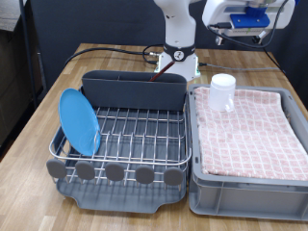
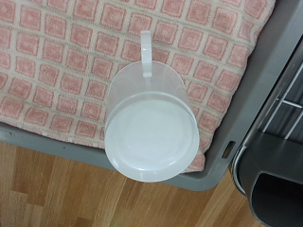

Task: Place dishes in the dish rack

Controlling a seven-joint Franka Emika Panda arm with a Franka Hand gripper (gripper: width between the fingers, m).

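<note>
Directly below the wrist camera stands the white cup, upside down so that its flat base faces the lens, its handle sticking out from its side above the pink checked cloth and pointing away from the nearby bin edge. The cup sits on that cloth inside the grey bin, close to the rim and just beside the dark tray corner of the dish rack.

From the exterior view, the cup is at the far corner of the bin, on the side nearest the rack. The light-blue plate already stands on edge in the wire grid at the exterior view's left, leaning slightly, so that part of the job looks done. A grey utensil trough runs along the rack's far side; a brown wooden spoon handle sticks up out of it in the exterior view.

The gripper itself shows only in the exterior view: its fingers are absent from the wrist view, and the exterior view catches only the arm's base and the hand with its fingers at the top right. The fingers are spread. Judging by the wrist camera's framing, the hand hangs above the cup, which is the nearest dish to it, and nothing is seen held.
</note>
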